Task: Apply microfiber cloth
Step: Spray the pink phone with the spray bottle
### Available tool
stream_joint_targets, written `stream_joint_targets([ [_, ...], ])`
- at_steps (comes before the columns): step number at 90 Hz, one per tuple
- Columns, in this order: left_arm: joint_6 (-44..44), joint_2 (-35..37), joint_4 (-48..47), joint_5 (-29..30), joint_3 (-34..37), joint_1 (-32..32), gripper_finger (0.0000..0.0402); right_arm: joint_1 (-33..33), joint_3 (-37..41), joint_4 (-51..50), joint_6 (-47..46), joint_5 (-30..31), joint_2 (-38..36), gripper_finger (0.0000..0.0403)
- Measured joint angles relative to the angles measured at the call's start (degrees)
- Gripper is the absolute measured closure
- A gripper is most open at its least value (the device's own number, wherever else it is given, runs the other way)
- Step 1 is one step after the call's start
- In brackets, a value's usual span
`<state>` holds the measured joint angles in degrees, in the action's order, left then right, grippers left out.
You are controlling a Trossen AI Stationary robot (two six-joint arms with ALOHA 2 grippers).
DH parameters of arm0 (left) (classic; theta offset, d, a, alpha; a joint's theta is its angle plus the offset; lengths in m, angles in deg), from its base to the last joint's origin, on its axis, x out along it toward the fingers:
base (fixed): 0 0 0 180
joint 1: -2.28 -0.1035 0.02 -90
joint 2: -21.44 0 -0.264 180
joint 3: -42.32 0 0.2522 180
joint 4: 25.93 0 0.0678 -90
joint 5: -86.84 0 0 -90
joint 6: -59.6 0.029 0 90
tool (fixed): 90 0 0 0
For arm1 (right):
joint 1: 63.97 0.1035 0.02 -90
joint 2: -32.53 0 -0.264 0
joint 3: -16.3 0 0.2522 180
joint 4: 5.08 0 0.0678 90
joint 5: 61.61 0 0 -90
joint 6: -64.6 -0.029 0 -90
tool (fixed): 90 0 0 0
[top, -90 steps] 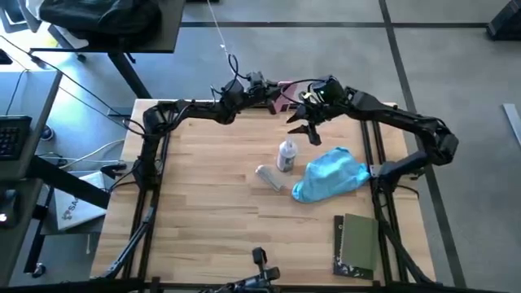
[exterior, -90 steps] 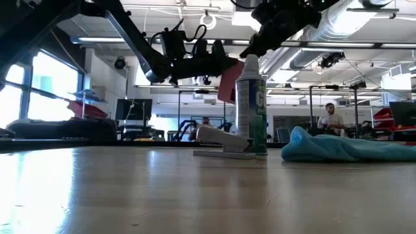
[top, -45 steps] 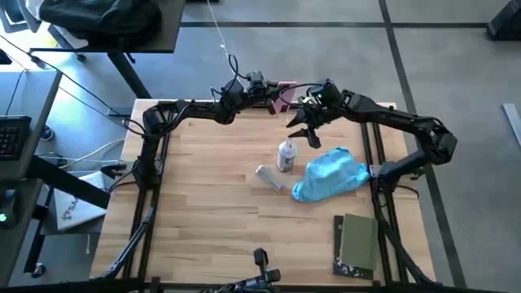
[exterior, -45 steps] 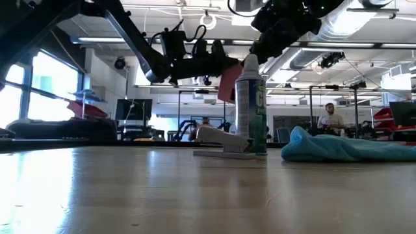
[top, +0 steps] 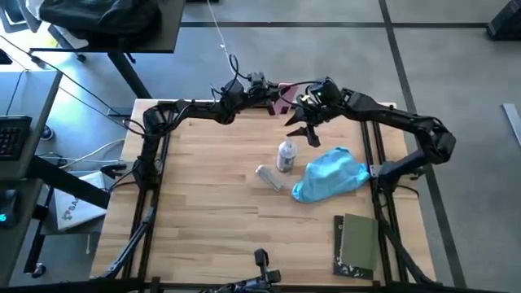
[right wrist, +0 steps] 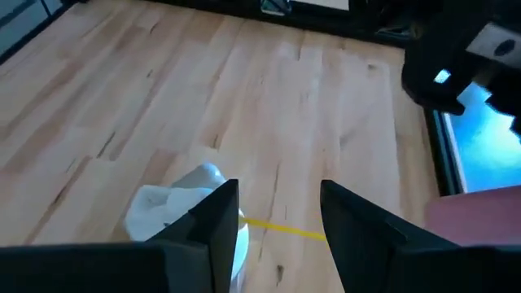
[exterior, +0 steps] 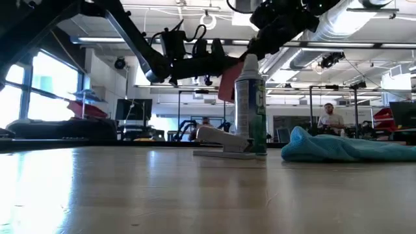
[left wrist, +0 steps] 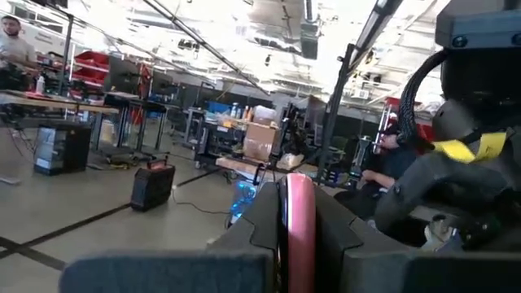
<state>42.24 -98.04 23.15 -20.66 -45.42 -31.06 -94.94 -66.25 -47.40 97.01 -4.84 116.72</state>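
Your right gripper [top: 304,130] hovers above the table [top: 203,203] with its fingers parted and nothing held between them. The spray bottle [top: 286,155] stands just below and in front of it. The microfiber cloth [top: 329,175] lies crumpled on the table to the right of the bottle, apart from the gripper. Your left gripper [top: 275,99] waits at the table's far edge, clamped on a flat pink item [left wrist: 299,220].
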Motion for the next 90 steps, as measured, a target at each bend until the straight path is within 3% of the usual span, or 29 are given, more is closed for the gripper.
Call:
stream_joint_targets([
  [68,-4.1,0.0,-0.1,-1.0,0.1,-0.5,0.0392,0.7,-0.1,-0.8,0.9,-0.8,2.5,0.0261],
  [90,-2.1,-0.6,1.2,4.7,0.1,2.4,0.0392,0.7,-0.1,-1.0,1.0,-0.4,2.5,0.0261],
])
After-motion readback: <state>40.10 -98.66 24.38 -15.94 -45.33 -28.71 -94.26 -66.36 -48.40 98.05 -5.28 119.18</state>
